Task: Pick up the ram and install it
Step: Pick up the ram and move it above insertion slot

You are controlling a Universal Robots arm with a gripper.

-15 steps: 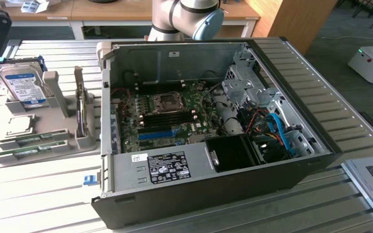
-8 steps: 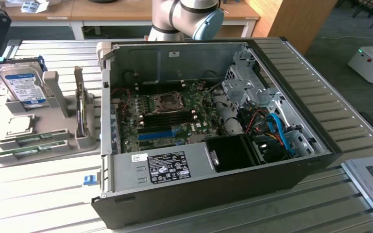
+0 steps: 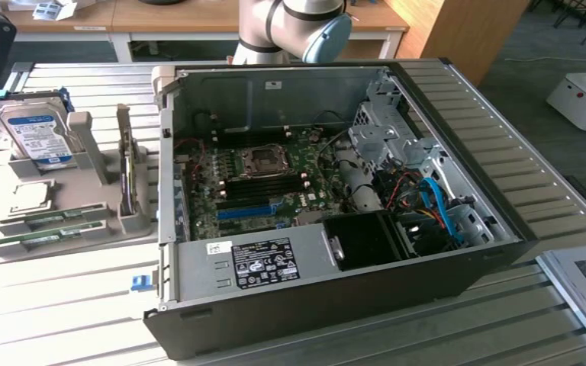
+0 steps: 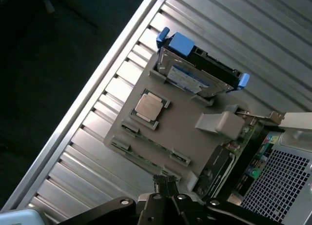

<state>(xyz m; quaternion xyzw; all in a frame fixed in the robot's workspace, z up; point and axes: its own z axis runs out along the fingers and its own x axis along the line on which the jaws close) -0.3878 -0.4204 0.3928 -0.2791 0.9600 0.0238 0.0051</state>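
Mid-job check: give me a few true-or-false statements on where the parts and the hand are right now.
1. Both green memory sticks lie in the gray holder beside the computer case. True.
2. The hard drive lies flat inside the case. False: it stands upright in the holder, outside the case.
3. The hand is carrying a memory stick. False: it is shut above the holder, and both sticks are in their slots there.
4. The case is open, with the motherboard exposed. True.
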